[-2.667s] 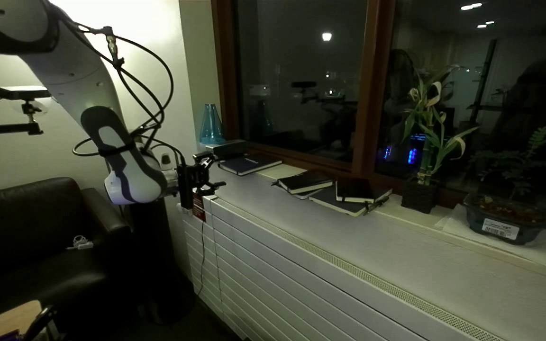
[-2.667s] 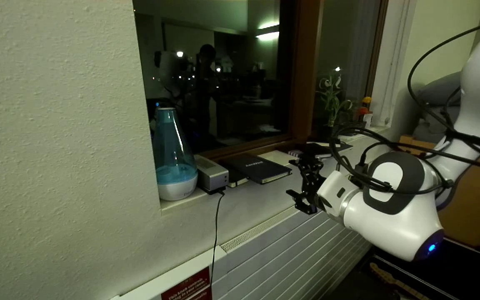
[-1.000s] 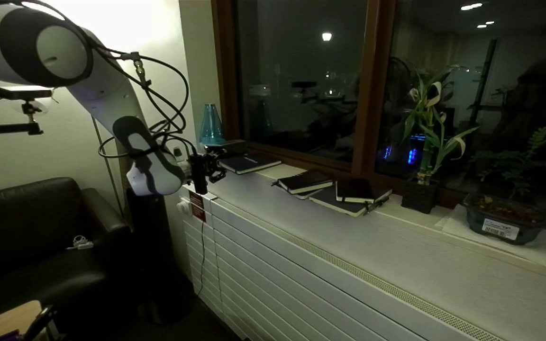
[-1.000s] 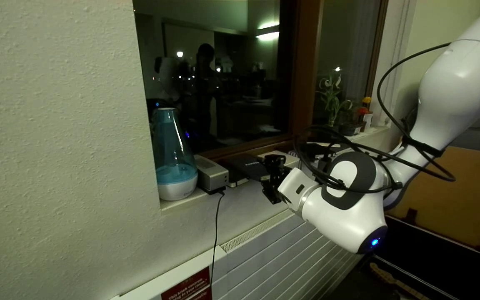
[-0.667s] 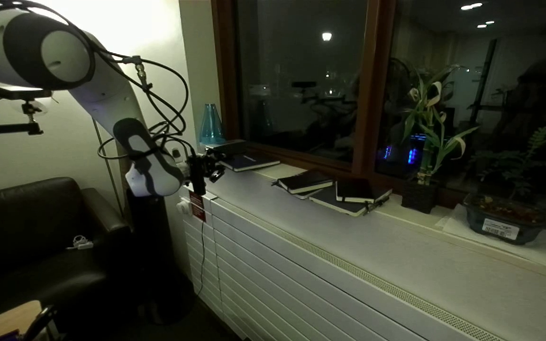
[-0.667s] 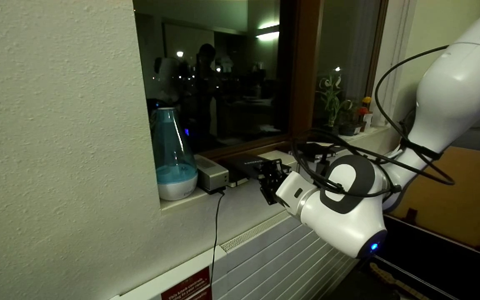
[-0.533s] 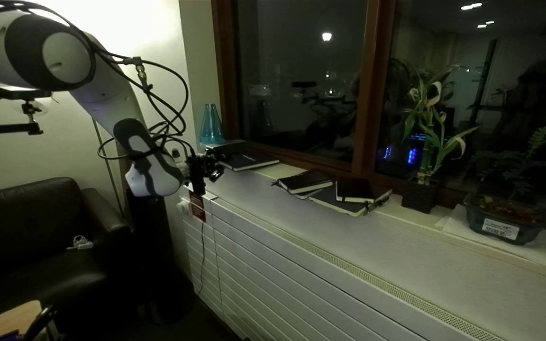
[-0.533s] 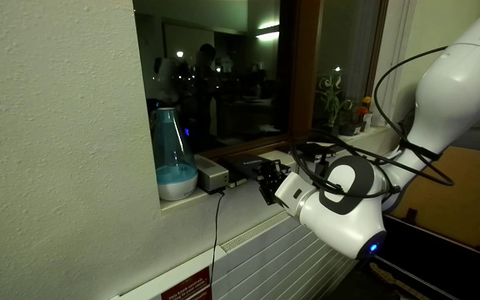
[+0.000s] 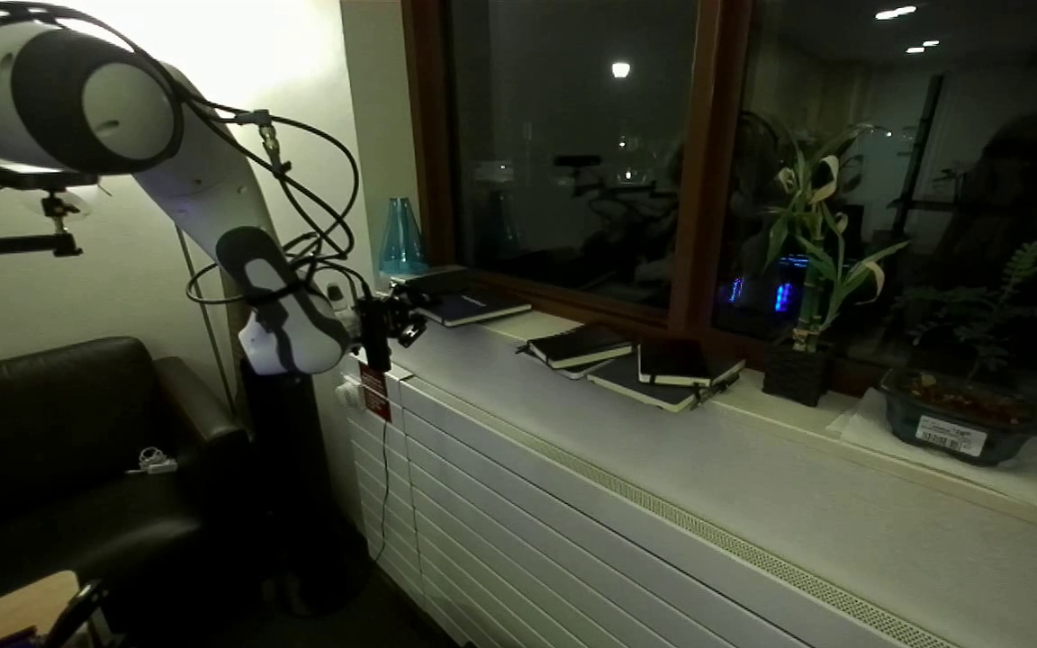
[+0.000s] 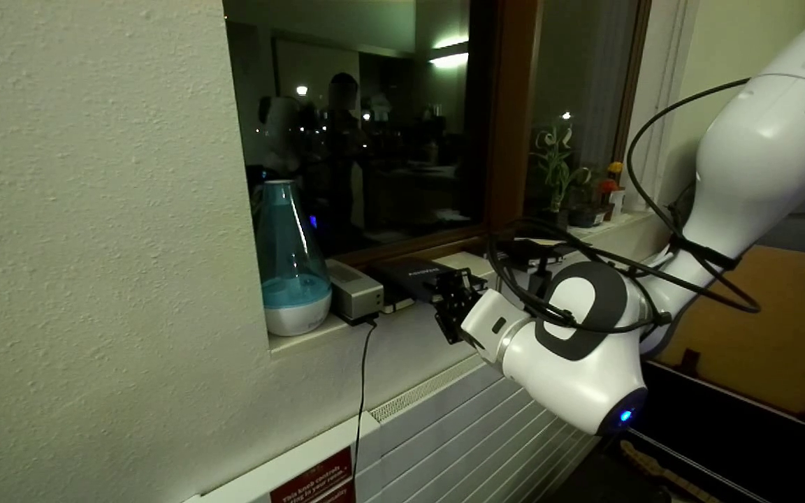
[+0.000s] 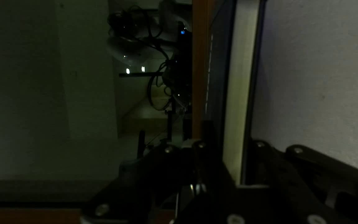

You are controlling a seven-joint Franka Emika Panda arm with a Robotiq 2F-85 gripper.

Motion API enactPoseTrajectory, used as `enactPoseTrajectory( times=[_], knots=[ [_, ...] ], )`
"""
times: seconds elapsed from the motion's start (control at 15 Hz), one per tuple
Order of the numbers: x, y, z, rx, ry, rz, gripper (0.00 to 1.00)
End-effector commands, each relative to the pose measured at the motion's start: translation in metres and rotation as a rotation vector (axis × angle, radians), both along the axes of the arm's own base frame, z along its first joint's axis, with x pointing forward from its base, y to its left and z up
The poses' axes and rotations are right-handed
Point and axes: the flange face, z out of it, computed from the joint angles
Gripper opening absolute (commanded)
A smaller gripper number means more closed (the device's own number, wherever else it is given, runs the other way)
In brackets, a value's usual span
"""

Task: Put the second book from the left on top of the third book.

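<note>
Low and right of centre in the wrist view, I see black fingers (image 11: 262, 160) grasping a dark book (image 11: 240, 81).

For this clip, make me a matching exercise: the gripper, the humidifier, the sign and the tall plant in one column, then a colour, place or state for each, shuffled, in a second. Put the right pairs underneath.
Column one
1. Gripper
2. Humidifier
3. Sign
4. Tall plant

Column two
A. Red with white lettering
B. Standing in a dark pot
C. Closed on a dark lettered book
D. See-through blue on top, white at the base

Right pairs: 1-C; 2-D; 3-A; 4-B
</note>
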Motion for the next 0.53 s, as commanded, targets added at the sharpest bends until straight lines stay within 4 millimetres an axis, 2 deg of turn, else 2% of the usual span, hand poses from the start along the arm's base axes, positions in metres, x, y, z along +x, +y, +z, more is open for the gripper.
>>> enactPoseTrajectory(
  times=[0.0, 0.47],
  knots=[
    [-0.003, -0.009, 0.009, -0.058, -0.020, -0.017, 0.05],
    [-0.022, -0.012, 0.031, -0.087, -0.049, -0.012, 0.05]
  ],
)
